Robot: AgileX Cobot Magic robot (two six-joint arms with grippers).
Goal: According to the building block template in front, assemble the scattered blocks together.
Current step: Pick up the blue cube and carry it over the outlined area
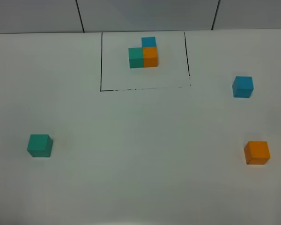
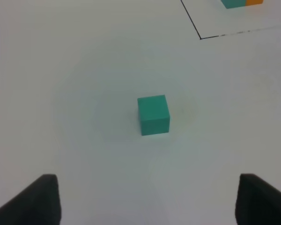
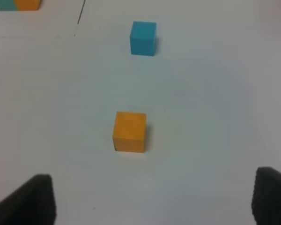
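Nothing is assembled yet, so I judge the first pick to be the step in hand. The building block template point(image 1: 143, 55) sits inside its black outline at the far side of the desk point(image 1: 140, 183). From the template, the teal block point(image 1: 40, 145) lies well to the left and nearer, the blue block point(image 1: 242, 86) to the right, and the orange block point(image 1: 257, 152) right and much nearer. The left pincer point(image 2: 149, 199) hangs spread wide and empty before the teal block. The right pincer point(image 3: 154, 199), equally spread and empty, faces the orange block. Next, one pincer should descend, straddle its block squarely and close
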